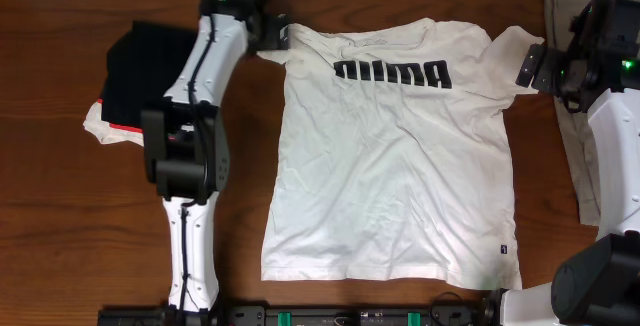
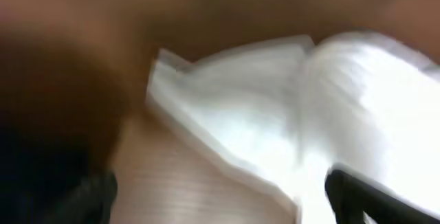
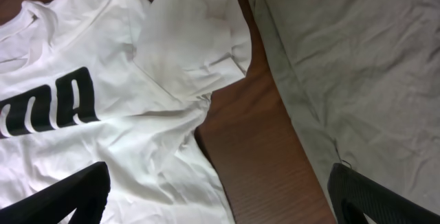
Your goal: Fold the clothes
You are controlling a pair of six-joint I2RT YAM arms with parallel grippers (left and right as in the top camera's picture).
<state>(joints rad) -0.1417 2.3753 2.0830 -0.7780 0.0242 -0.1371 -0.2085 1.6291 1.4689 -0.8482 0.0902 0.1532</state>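
The clothes, a white T-shirt (image 1: 390,166) with black block lettering (image 1: 392,73), lie spread flat in the middle of the table, collar at the far side. A small black tag (image 1: 503,251) sits at the hem. My left gripper (image 1: 275,34) hovers at the left sleeve. In the blurred left wrist view that gripper (image 2: 220,207) is open, its fingers wide apart, with the sleeve (image 2: 234,107) just ahead. My right gripper (image 1: 528,66) is beside the right sleeve (image 3: 192,38). It is open (image 3: 220,196) over bare wood and the shirt's edge, holding nothing.
A black folded garment with a red edge (image 1: 140,66) lies at the left, partly under my left arm. A flat olive-grey cloth (image 3: 357,66) lies at the right edge (image 1: 570,116), beneath my right arm. Brown wooden table (image 1: 60,216) surrounds the shirt.
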